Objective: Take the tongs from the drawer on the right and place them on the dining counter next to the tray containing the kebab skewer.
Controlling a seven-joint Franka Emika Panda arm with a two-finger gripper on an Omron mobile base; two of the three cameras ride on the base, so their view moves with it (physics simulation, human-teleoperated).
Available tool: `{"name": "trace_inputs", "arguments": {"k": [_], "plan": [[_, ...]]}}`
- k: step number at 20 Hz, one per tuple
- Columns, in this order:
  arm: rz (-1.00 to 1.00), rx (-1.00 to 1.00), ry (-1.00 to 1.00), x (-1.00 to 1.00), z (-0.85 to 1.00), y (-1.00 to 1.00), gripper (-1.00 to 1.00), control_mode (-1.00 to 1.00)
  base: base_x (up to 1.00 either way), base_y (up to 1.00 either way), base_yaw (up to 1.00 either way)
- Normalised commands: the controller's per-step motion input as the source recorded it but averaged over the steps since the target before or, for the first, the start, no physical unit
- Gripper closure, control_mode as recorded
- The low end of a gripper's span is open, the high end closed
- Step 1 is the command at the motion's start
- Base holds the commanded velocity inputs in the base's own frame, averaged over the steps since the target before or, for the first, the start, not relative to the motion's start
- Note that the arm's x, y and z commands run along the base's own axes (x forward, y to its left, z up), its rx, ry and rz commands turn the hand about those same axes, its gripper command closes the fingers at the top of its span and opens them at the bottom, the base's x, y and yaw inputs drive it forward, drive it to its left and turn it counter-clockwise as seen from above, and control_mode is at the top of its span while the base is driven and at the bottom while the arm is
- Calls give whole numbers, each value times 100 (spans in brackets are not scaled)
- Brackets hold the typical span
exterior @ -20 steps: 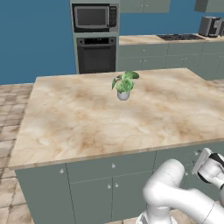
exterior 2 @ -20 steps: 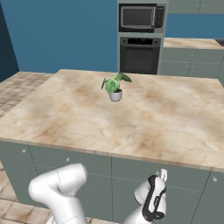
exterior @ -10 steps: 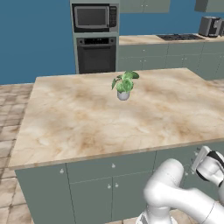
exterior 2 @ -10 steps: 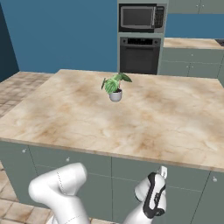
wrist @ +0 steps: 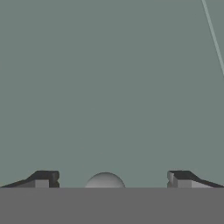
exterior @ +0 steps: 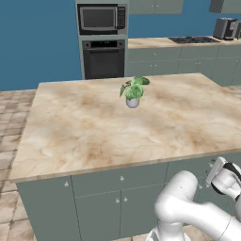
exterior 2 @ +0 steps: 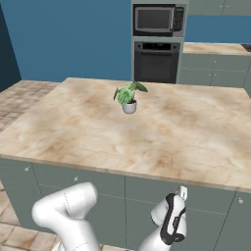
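1. almost nothing has moved since the earlier frames: base cameras show the same scene, the arm's wrist sits a touch higher and closer to the cabinet front than a second ago.
2. left base view: marbled island [exterior: 113, 127] with a potted plant [exterior: 133, 92] on it. the arm rises at lower right, its wrist [exterior: 225, 178] low against the grey-green cabinet front below the island edge. microwave [exterior: 100, 18] above an oven [exterior: 103, 59] on the far wall, toaster [exterior: 224, 28] at upper right.
3. right base view: same island and plant, arm bent low, wrist up against the cabinet front under the island edge. drawer fronts along that edge are all closed.
4. hand view: gripper [wrist: 112, 179] close to a flat grey-green drawer [wrist: 109, 87] front. pale round knob [wrist: 104, 180] sits between the two dark fingertips [wrist: 43, 178], not touching either. jaws wide open, holding nothing.
5. tongs can't be seen; the drawer is closed.
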Motion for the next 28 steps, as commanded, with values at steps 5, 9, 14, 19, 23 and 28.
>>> {"name": "trace_inputs", "arguments": {"k": [5, 9, 14, 19, 23, 28], "plan": [[0, 0, 0, 0, 0, 0, 100, -100, 0, 0, 0], [0, 0, 0, 0, 0, 0, 100, -100, 0, 0, 0], [0, 0, 0, -1, 0, 0, 100, -100, 0, 0, 0], [0, 0, -3, -34, 0, 0, 100, -100, 0, 0, 0], [0, 0, -6, -59, 0, 0, 100, -100, 0, 0, 0], [0, 0, -3, -59, 0, -1, 100, -100, 0, 0, 0]]}}
